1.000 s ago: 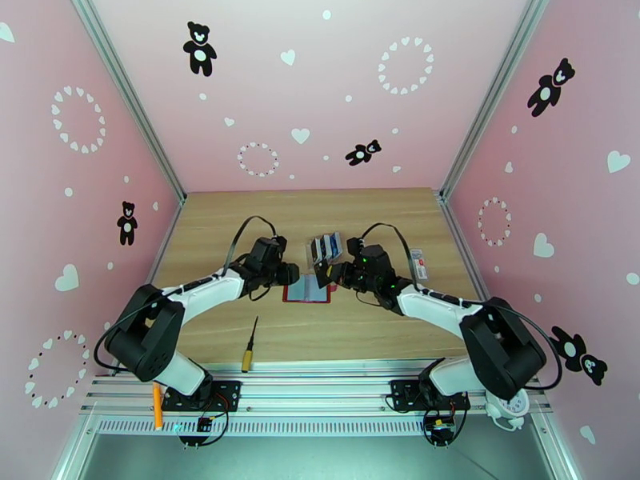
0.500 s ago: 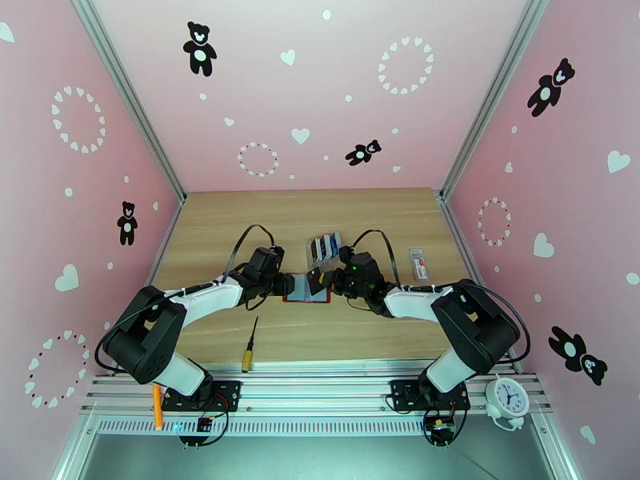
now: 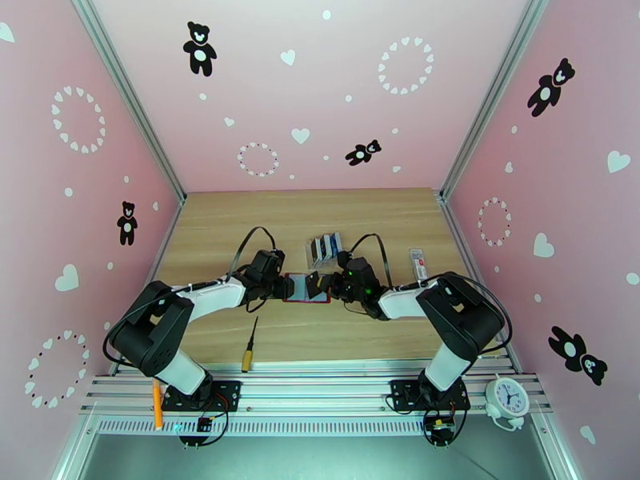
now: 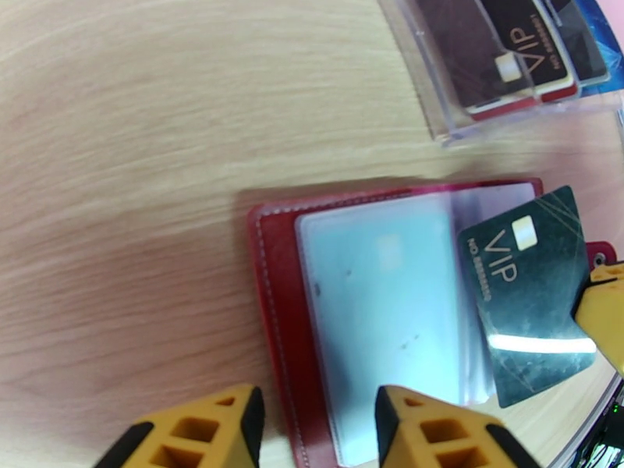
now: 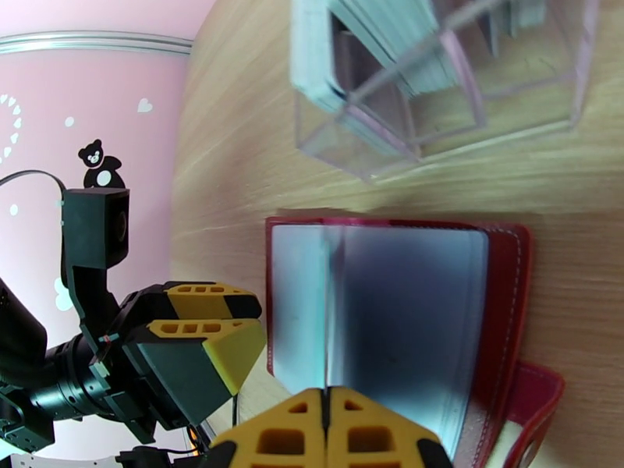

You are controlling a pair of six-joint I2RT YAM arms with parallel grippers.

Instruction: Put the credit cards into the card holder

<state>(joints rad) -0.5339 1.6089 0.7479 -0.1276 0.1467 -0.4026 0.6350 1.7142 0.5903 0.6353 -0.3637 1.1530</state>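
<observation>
Right gripper (image 5: 324,399) pinching our VIP card (image 4: 530,298) over the card holder (image 4: 273,306), left gripper (image 4: 316,395) spread at its edge; we risk the skewed card missing its sleeve (image 4: 374,290).

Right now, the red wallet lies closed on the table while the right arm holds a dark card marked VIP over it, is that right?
Not quite. The red wallet lies open, not closed, its clear sleeves showing; the left wrist view shows this. The rest stands: it is on the table, and the right end effector holds the dark VIP card over it.
</observation>
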